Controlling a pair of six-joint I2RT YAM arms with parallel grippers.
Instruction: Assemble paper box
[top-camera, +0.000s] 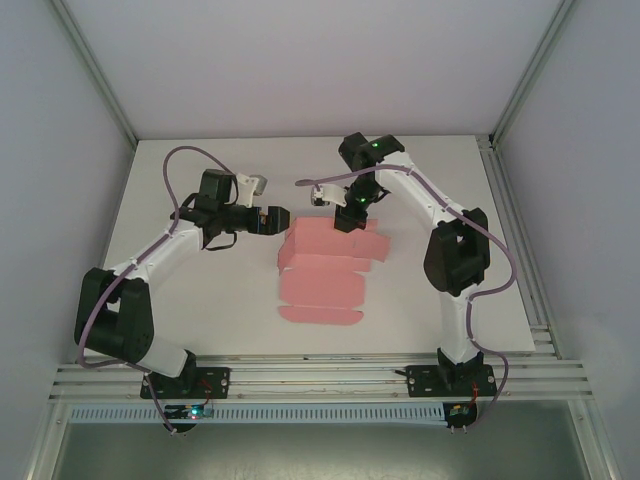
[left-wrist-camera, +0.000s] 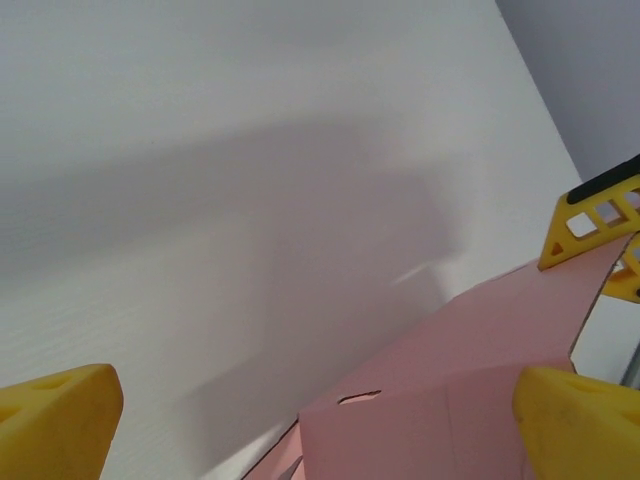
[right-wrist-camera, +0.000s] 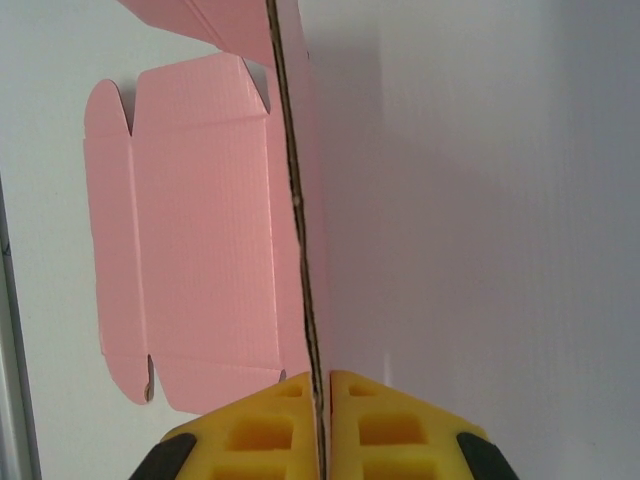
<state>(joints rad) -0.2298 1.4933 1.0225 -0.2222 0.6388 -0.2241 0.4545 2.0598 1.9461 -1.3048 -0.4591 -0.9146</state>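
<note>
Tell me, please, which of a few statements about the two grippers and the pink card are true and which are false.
1. The right gripper is shut on the edge of a raised panel of the pink card. True.
2. The left gripper is clamped on the card. False: its jaws stand wide open beside the card's left end.
3. The card is already a closed box. False: most of it lies as a flat creased sheet with flaps, and only the far panel stands up.
4. The card rests on a white table. True.
</note>
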